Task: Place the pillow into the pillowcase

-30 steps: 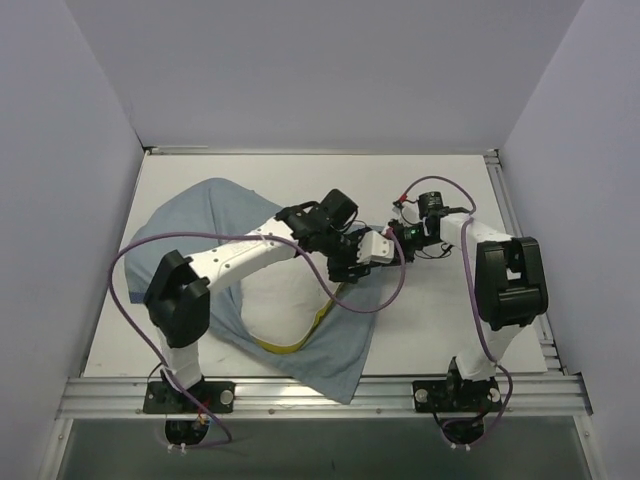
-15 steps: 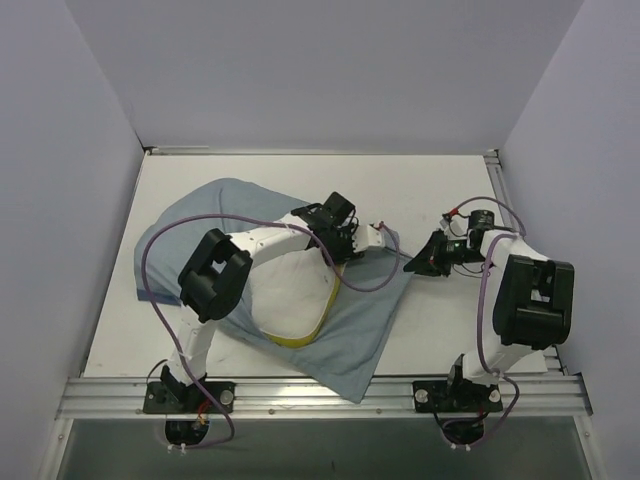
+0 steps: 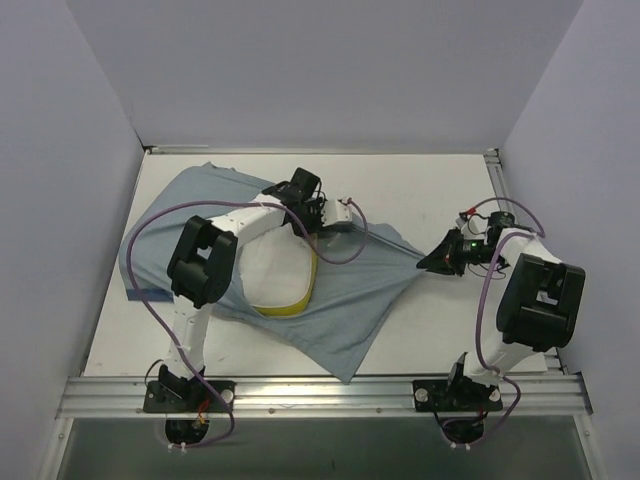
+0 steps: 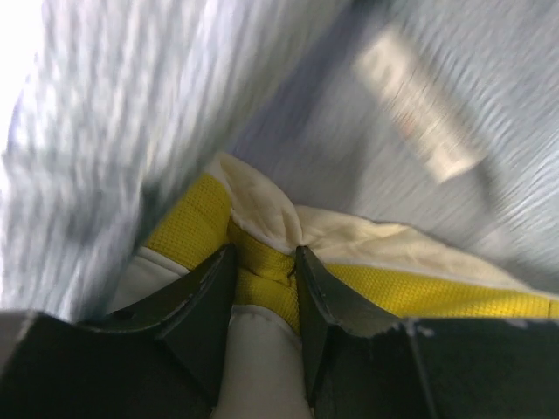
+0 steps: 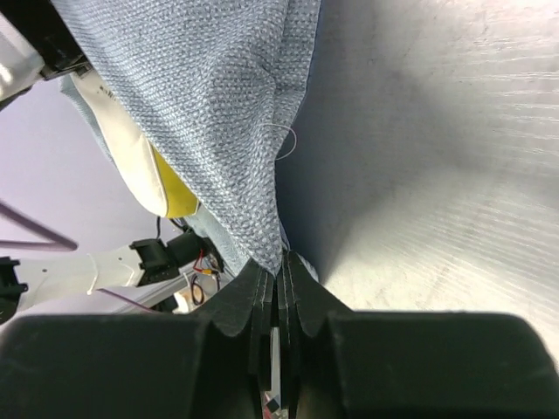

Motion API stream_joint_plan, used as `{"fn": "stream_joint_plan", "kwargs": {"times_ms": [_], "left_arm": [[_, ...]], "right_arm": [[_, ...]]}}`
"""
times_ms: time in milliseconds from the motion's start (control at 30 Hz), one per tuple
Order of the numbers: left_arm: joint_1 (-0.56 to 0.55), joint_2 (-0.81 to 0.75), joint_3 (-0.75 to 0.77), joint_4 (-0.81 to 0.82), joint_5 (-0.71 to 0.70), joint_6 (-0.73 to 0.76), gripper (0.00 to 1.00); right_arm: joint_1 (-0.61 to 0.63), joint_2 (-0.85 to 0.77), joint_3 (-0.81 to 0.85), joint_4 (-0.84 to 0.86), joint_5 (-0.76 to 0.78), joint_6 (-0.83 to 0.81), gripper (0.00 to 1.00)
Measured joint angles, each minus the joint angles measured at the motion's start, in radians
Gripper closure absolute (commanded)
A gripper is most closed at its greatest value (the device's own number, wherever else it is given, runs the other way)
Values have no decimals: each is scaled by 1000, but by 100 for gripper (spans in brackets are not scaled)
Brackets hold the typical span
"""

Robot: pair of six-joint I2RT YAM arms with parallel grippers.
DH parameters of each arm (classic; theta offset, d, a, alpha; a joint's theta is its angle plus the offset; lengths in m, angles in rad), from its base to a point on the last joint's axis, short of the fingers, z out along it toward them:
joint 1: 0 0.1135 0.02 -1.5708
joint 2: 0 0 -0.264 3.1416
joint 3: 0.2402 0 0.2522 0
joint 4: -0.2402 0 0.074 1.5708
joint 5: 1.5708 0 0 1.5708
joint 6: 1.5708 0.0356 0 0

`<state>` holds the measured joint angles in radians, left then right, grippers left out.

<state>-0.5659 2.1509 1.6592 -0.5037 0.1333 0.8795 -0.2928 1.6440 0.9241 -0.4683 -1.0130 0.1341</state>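
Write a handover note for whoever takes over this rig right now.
Left gripper: jaws pinch the pillow's yellow edge at the pillowcase mouth.
Right gripper: shut on the pillowcase's edge, cloth stretched toward the right.
Done: pillow's far corner appears under the cloth.
Left: most of the pillow lies exposed; work it fully inside.

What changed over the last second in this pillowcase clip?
The left hand closed onto the pillow's yellow edge and moved toward the far left, taking the pillow with it. The right hand swung out to the right, pulling a corner of the pillowcase taut. Unchanged: the right hand is shut on that corner, and the pillow is only partly covered by the cloth.
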Motion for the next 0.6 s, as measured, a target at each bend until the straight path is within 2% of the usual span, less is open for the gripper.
{"fn": "stream_joint_plan", "kwargs": {"times_ms": [167,333,467,600], "left_arm": [[37,-9,-1,0,47,138,55],[56,-58,-1,-51,134,211,39],[2,-115,10,-128,174,154,32],[-140,-154,35,-198,200,-10,30]], "right_arm": [[-64,22,68,-75,-18,-53,100],[-97,66,136,-121,-19,-65,100],[-39,84,179,-124,16,-40,100],[67,162,267,-77,55,23,100]]}}
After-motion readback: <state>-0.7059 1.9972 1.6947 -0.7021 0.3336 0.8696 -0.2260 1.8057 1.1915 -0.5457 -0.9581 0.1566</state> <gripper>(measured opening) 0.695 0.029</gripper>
